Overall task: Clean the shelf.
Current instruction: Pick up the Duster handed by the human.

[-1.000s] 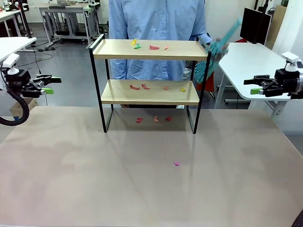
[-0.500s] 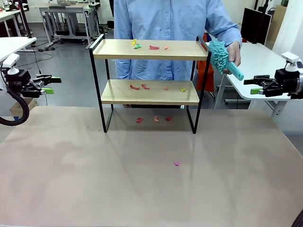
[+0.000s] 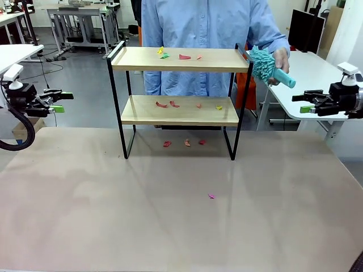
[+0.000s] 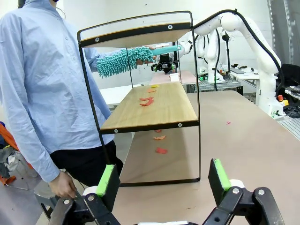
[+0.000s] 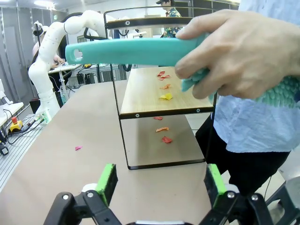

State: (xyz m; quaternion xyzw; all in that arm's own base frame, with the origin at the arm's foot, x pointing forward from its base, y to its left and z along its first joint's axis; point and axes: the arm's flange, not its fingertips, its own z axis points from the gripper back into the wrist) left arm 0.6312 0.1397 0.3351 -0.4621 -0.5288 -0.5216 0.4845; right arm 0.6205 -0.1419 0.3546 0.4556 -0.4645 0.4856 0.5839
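The shelf stands at the table's far side, two light wood boards in a black frame. Coloured paper scraps lie on its top board, more scraps on the lower board. A person's hand holds a teal duster at the right end of the top board; the handle crosses the right wrist view. My left gripper hangs open off the table's left side, well away from the shelf. My right gripper hangs open off the right side. Both grippers are empty.
Three red scraps lie on the table under the shelf, and a pink scrap lies nearer the middle. The person stands behind the shelf. White side tables stand at either side.
The person has swung the duster's handle down and holds it out toward my right gripper. Neither arm has moved.
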